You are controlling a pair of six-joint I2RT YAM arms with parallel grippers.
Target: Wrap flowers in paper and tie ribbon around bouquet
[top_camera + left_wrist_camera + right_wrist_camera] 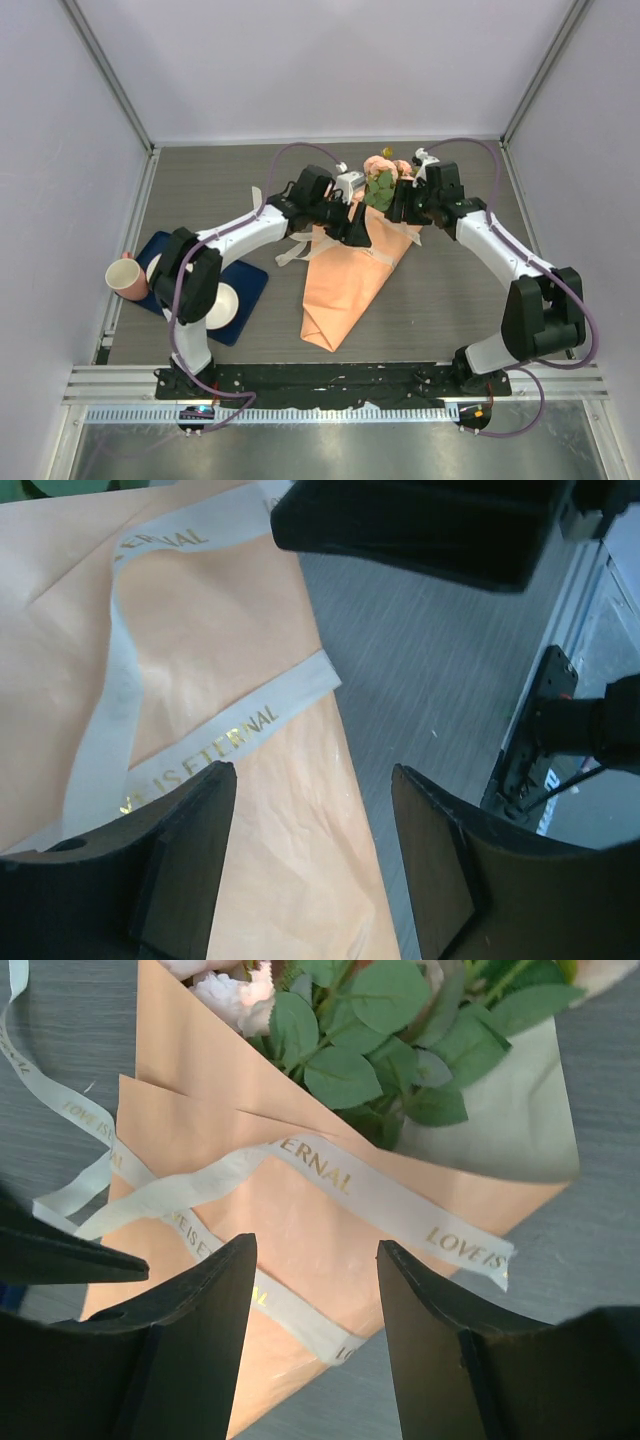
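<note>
Step in hand: the tying. The wrapping looks done to me, and the ribbon is not yet drawn snug.
Bouquet (345,285): it lies in the middle of the tabletop (200,190). The pointed tip aims at the near edge and the open mouth at the far edge.
Flowers (381,172): pale pink roses and green leaves poke out of the cone's mouth, on the far-edge side.
Paper (300,1220): orange-peach, folded into the cone, with overlapping flaps on the front face.
Ribbon (380,1185): a cream strip with gold lettering, draped across the upper half of the cone. Its strands cross over the paper, and loose ends trail onto the tabletop on both sides. I cannot tell whether a knot has formed, and nothing looks tight.
My left gripper (312,780): the fingers are apart with nothing between them. It hangs over the cone's right flank, with a ribbon loop just beside it on the paper.
My right gripper (315,1250): the fingers are apart and hold nothing. It is poised over the ribbon where it crosses the cone.
Next move, as I judge it: each gripper needs one free ribbon end. I should pinch the strip alone and not the thin paper under it. Then I pull the ends apart sideways, evenly, so the cone is not dragged or crushed.
Risk: the flat ribbon lies flush on the paper, so I may catch the paper with it.
</note>
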